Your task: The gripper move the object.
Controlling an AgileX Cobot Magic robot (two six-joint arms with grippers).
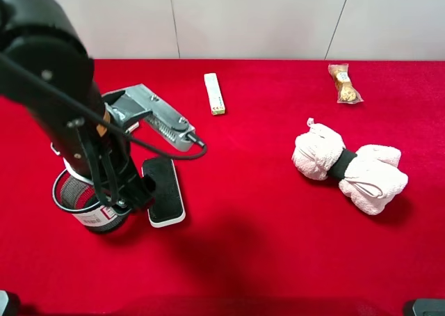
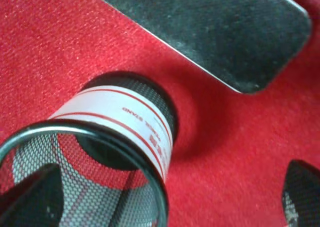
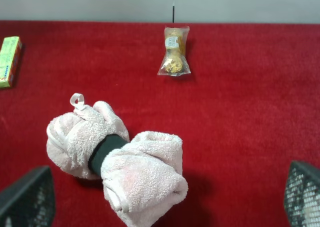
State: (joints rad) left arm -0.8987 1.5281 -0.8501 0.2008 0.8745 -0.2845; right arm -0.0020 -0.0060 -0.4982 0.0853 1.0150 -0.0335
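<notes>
The black wire-mesh pen cup (image 1: 87, 208) with a white-and-red label stands upright on the red cloth at the left. It also shows in the left wrist view (image 2: 120, 122). My left gripper (image 1: 119, 196) is low over it, on the black arm with a silver-grey metal piece (image 1: 151, 114). In the left wrist view the left gripper (image 2: 165, 199) is open wide. One fingertip (image 2: 30, 197) shows in front of the mesh and the other (image 2: 302, 192) is outside the cup. My right gripper (image 3: 165, 197) is open and empty above a rolled towel (image 3: 120, 162).
A flat black-and-white eraser block (image 1: 164, 191) lies just right of the cup. A green-and-white box (image 1: 214, 93) lies at the back middle. A snack packet (image 1: 344, 84) lies at the back right. The pink rolled towel (image 1: 351, 164) lies at the right.
</notes>
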